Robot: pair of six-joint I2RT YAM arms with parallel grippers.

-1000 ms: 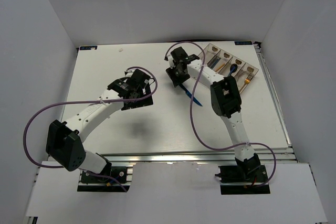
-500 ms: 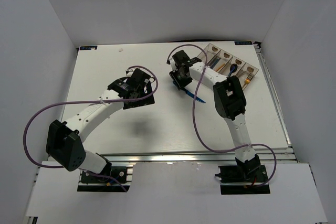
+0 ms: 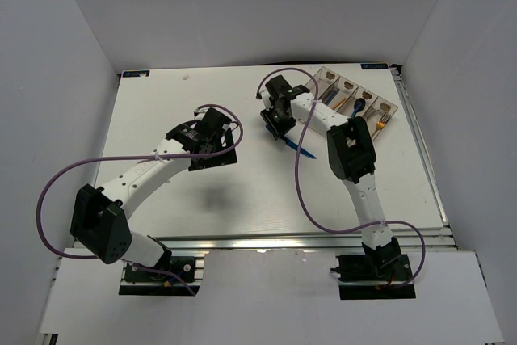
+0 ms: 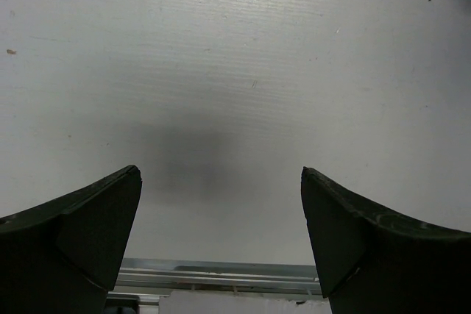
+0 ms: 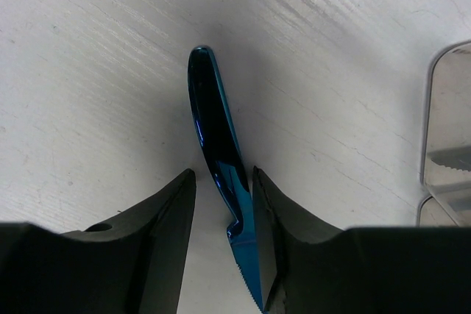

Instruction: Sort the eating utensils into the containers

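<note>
The blue knife (image 5: 213, 123) lies on the white table between the fingers of my right gripper (image 5: 223, 182). The jaws are narrow but open: the knife touches the right finger and a gap shows at the left finger. From above, the right gripper (image 3: 279, 123) is over the handle end and the blue blade (image 3: 300, 149) sticks out toward the front right. The clear grey tray (image 3: 323, 70) stands at the back right and holds a gold fork (image 3: 381, 123) and other utensils. My left gripper (image 3: 216, 151) is open and empty over bare table (image 4: 221, 182).
A corner of the tray (image 5: 441, 145) shows at the right edge of the right wrist view. White walls close in the table on three sides. The table's metal front edge (image 4: 221, 273) shows below the left fingers.
The right gripper has shifted slightly and the knife under it has turned a little, its blade lying flatter to the right. The left arm has barely moved.
</note>
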